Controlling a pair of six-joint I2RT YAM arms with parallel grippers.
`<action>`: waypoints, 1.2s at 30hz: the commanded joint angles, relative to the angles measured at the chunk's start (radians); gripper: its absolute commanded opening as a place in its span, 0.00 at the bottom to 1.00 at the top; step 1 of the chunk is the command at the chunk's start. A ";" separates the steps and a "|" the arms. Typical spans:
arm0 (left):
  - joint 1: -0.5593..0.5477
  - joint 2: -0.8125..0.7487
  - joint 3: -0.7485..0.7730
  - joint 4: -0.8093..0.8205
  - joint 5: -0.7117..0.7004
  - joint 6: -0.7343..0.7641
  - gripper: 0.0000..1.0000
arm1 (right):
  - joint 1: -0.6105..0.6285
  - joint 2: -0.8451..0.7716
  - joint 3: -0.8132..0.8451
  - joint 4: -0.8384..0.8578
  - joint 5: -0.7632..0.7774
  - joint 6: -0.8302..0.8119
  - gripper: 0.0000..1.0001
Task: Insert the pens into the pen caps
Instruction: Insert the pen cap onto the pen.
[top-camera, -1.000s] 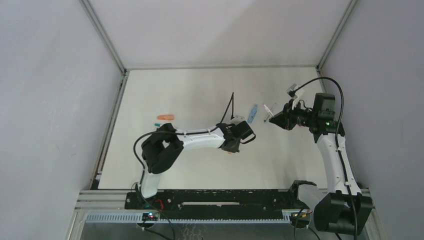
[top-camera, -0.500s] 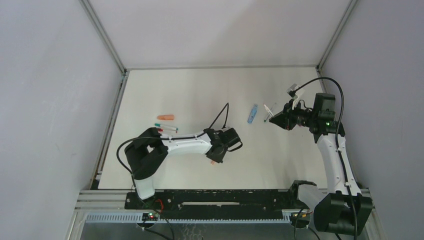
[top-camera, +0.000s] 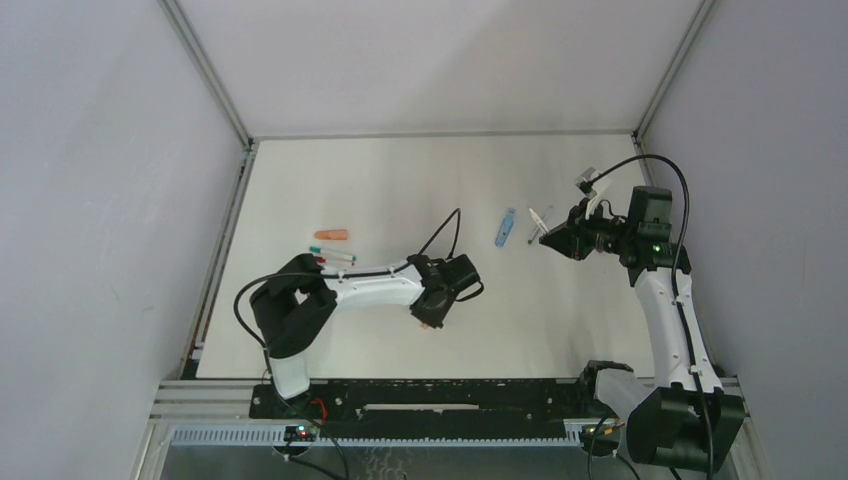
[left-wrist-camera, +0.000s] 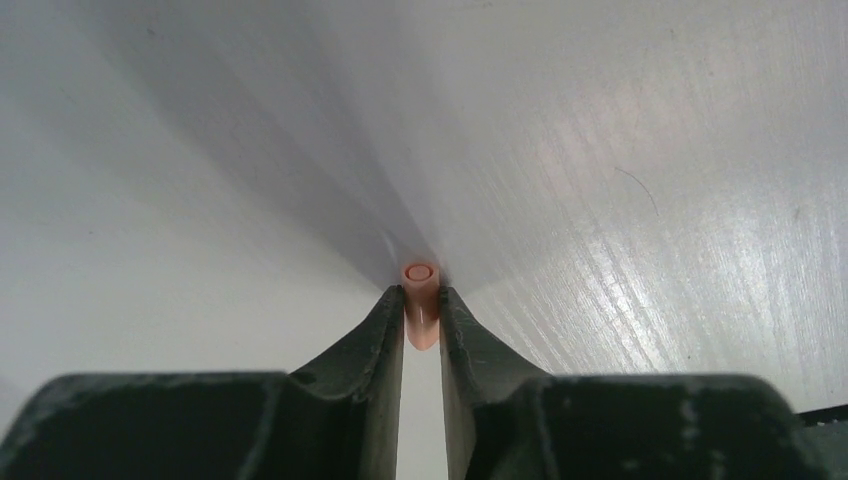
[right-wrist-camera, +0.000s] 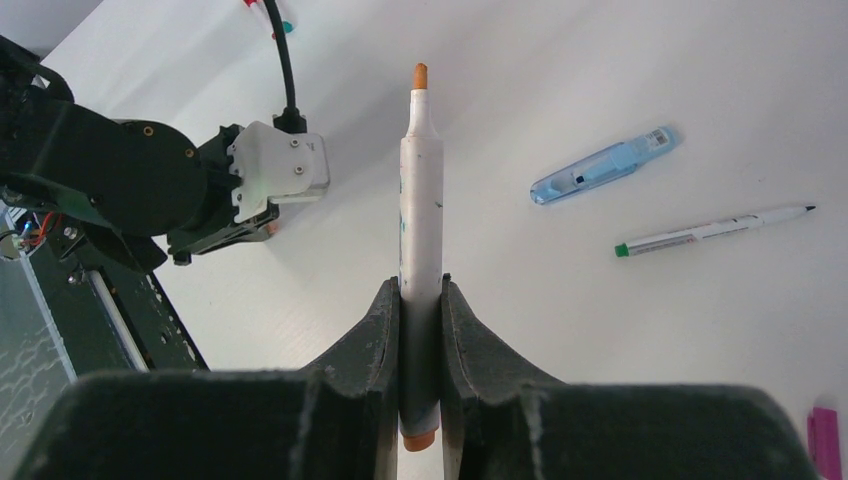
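Nothing is capped yet: the left gripper (left-wrist-camera: 421, 297) pinches the salmon-orange cap (left-wrist-camera: 421, 312) between narrowly parted fingertips, while the right gripper (right-wrist-camera: 421, 292) clamps the orange-tipped marker (right-wrist-camera: 421, 190), which juts beyond its fingers.

Top view: set high above and behind the arm bases, looking down and forward, far enough off to take in the whole white table (top-camera: 380, 180). Left wrist view: low and very close, peering between the left gripper (left-wrist-camera: 421, 296) fingers at a salmon cap (left-wrist-camera: 421, 325) and bare tabletop. Right wrist view: higher up, looking along the right gripper (right-wrist-camera: 421, 290) and its white pen (right-wrist-camera: 420, 180) toward nine o'clock across the table. It shares with the top view the left arm's wrist (right-wrist-camera: 150, 170) and a light blue pen-like object (right-wrist-camera: 600, 165).
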 joint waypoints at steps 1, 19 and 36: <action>0.028 0.070 0.005 -0.051 0.100 0.058 0.23 | -0.005 -0.024 0.003 0.022 -0.016 0.015 0.00; 0.067 0.152 0.055 -0.137 0.160 0.123 0.07 | -0.010 -0.048 0.003 0.022 -0.028 0.016 0.00; 0.072 -0.333 -0.066 0.290 0.093 0.003 0.00 | -0.004 -0.067 0.003 -0.008 -0.165 -0.042 0.00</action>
